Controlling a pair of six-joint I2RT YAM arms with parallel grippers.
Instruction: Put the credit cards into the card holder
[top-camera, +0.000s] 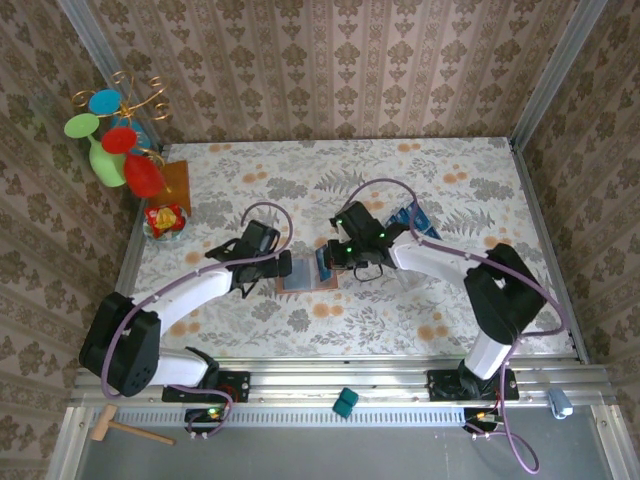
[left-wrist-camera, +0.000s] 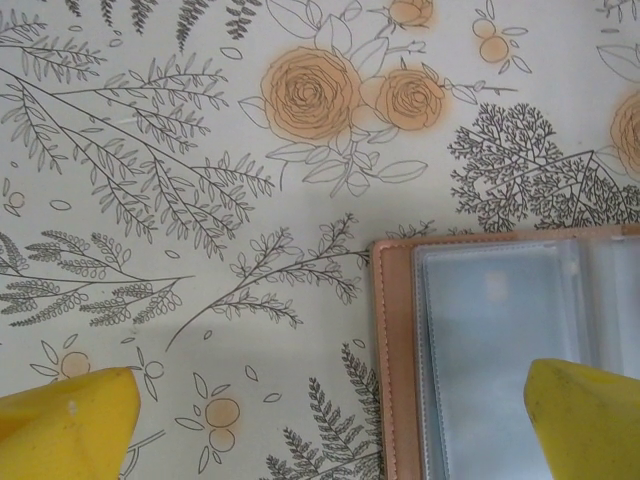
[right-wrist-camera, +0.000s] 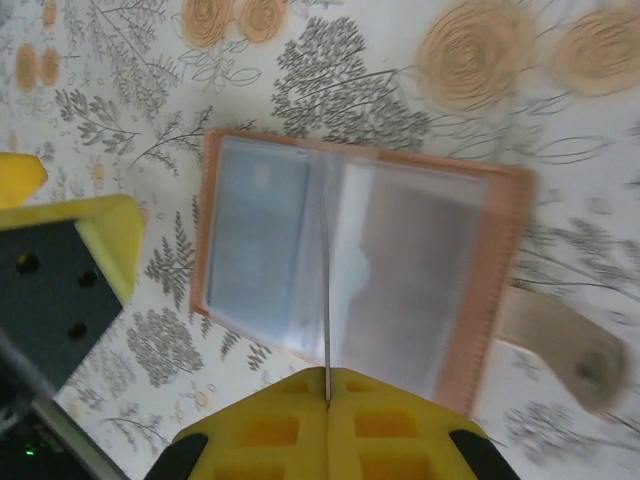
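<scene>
The card holder (top-camera: 305, 279) lies open on the flowered table, pinkish-brown with clear grey-blue pockets (right-wrist-camera: 255, 240) and a strap to one side (right-wrist-camera: 560, 345). My right gripper (right-wrist-camera: 328, 385) (top-camera: 336, 256) is shut on a credit card (right-wrist-camera: 326, 300) seen edge-on, standing upright over the holder's middle fold. The same blue card (top-camera: 324, 262) shows at the holder's right end. My left gripper (left-wrist-camera: 325, 430) (top-camera: 282, 265) hangs open over the holder's left edge (left-wrist-camera: 395, 350), one yellow finger (left-wrist-camera: 60, 425) over the table, the other over a pocket. More blue credit cards (top-camera: 415, 217) lie behind the right arm.
A clear tray (top-camera: 425, 235) holds the blue cards at centre right. An amber-orange square (top-camera: 176, 181), a colourful wire ornament (top-camera: 118, 138) and a red-yellow object (top-camera: 164, 219) stand at the far left. A teal block (top-camera: 345, 402) and a wooden mallet (top-camera: 125, 429) lie by the front rail.
</scene>
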